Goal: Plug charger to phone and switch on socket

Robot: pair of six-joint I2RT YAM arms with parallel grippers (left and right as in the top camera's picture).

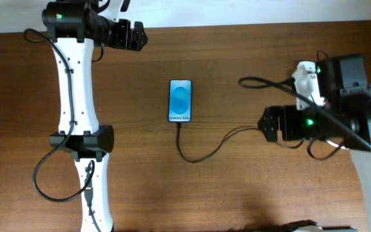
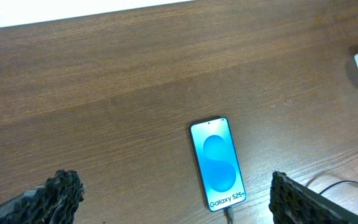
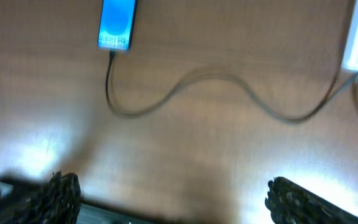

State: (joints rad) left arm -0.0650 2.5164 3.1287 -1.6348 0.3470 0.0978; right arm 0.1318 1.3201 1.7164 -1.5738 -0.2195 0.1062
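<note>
Honestly, charger looks seated in phone; left claw and right claw gape empty, though reaching the socket could yank it loose.

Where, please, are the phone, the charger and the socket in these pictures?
phone (image 1: 180, 101): overhead view, middle of its screen.
charger (image 3: 216, 75): right wrist view, top of the cable's hump.
socket (image 1: 306, 72): overhead view, its exposed white body.

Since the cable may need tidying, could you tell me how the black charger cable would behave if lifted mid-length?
The charger lies in loose curves, so it is probably floppy and would sag either side of a grip. Its tip appears seated in the phone, so lifting may drag that slim phone.
</note>
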